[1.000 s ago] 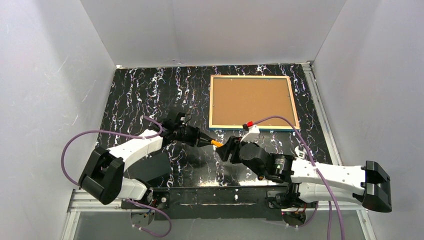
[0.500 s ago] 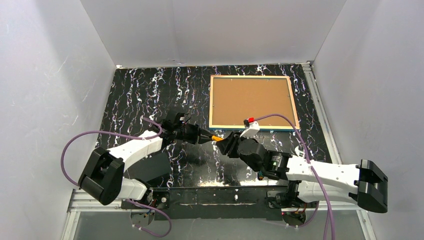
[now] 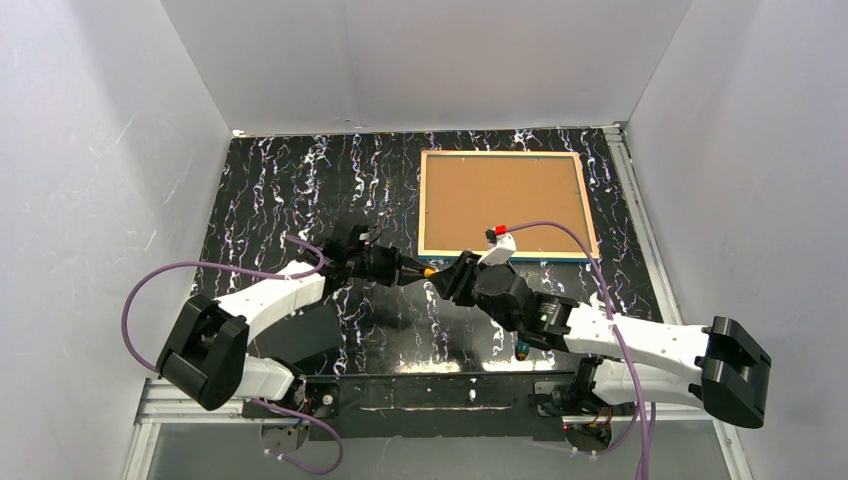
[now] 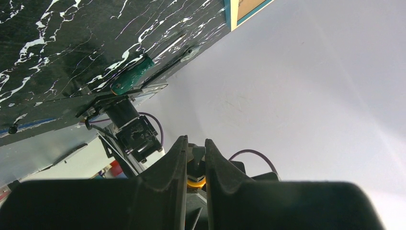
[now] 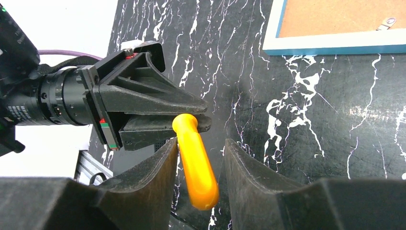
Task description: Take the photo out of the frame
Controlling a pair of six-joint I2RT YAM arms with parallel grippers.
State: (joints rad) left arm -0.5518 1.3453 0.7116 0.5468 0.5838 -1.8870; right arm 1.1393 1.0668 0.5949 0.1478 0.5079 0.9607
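The frame lies face down at the far right of the table, its brown backing board up; the blue edge of the frame shows in the right wrist view. The photo is hidden under the board. My left gripper hovers at mid-table, shut on the front end of an orange-handled tool. My right gripper meets it from the right. Seen from the right wrist, the orange handle runs between the right gripper's jaws, against one finger, with a gap to the other.
A green-handled tool lies near the table's front edge, under the right arm. White walls close in the table on three sides. A metal tab sits on the backing board.
My right gripper was already at the left gripper and has moved only a little. The left arm has hardly moved.
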